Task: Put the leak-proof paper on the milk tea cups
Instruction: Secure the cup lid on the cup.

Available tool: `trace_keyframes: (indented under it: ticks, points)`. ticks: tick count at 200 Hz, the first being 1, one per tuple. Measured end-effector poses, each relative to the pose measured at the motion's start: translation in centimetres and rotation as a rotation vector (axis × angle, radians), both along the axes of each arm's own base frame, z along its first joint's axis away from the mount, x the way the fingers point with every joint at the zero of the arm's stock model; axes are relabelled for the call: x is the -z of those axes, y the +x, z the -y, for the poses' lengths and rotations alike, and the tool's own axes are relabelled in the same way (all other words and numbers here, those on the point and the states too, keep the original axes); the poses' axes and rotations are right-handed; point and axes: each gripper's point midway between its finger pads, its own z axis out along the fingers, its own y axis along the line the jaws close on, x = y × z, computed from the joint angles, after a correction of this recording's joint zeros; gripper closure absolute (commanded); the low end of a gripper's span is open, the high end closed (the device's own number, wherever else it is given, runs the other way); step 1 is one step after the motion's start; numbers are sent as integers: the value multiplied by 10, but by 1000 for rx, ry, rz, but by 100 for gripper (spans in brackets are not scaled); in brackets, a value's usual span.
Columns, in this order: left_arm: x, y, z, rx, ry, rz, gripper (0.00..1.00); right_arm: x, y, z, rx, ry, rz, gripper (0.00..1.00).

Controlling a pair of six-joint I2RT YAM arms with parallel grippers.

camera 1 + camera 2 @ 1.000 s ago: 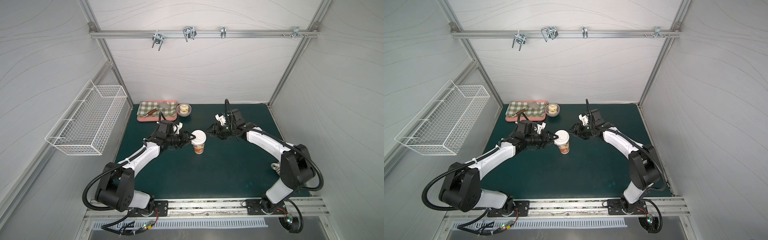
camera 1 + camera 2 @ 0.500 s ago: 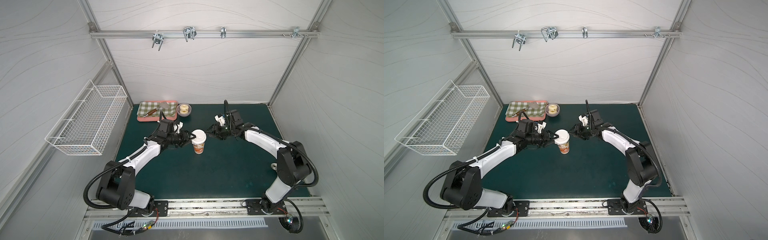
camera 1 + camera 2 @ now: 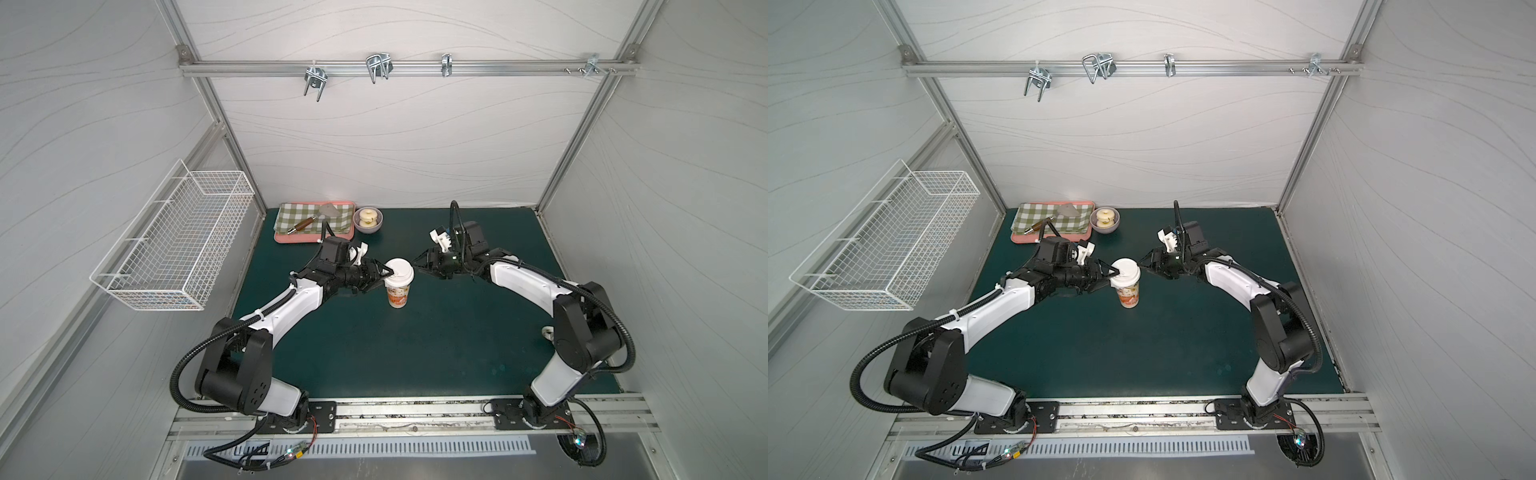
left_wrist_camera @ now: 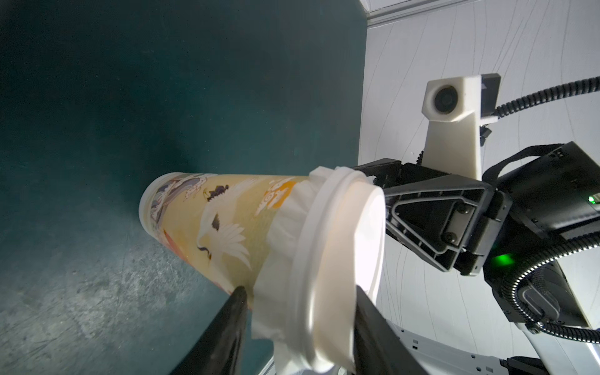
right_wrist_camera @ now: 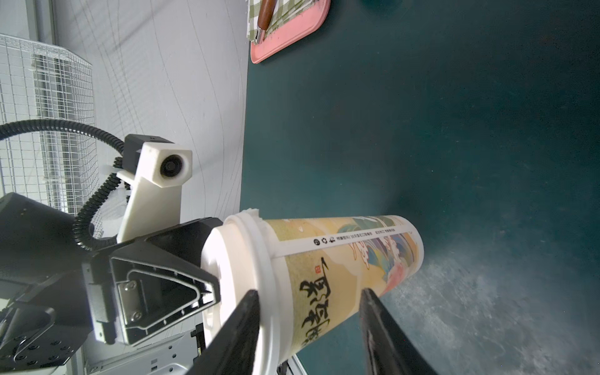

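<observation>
Left gripper (image 3: pixel 390 272) sits at the cup's top edge, jaws part-way apart and stacked one above the other. In the left wrist view one finger (image 4: pixel 224 324) touches the cup wall just under the paper's frill, and its mate lies by the lid's flat top. The rim sits between them. Whether they pinch it or only bracket it, I cannot tell.

Right gripper (image 3: pixel 417 266) is on the opposite side, tips just beside the lid's edge. Its jaws are apart too, one at lid level and one lower beside the printed wall. I see nothing clamped between them.

Milk tea cup (image 3: pixel 397 296) stands upright near the middle of the table (image 3: pixel 415 353), between my two grippers, long axis vertical. White domed lid (image 3: pixel 399 267) sits on its mouth. Leak-proof paper (image 4: pixel 282 233) lies under that lid, its crumpled edge hanging outside the wall. Far more of it shows on my left side; on the right only a small tab peeks out.

Judgement: the paper is on and looks trapped off-centre. My left gripper is the nearer one, in contact. Both jaw lines run along the cup's axis, so a squeeze would press the lid down, not across. Backing off should go straight sideways, each gripper to its own side, as a tall cup tips easily.
</observation>
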Motion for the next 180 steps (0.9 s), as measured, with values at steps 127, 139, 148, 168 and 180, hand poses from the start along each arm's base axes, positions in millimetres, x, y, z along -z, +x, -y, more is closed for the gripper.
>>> trace_keyframes:
  ticks: [127,139,148,168,180]
  points:
    - [0,-1,1,16,7,4,49,-25,20,-10,-18,-10,6,43]
    - [0,-1,1,17,7,4,49,-28,20,-12,-21,-5,9,43]
    - [0,-1,1,17,7,4,48,-28,20,-12,-25,-1,7,43]
    - [0,-1,1,17,7,4,49,-27,21,-18,-40,5,0,43]
    - [0,0,1,17,7,4,49,-24,20,-22,-53,5,-6,43]
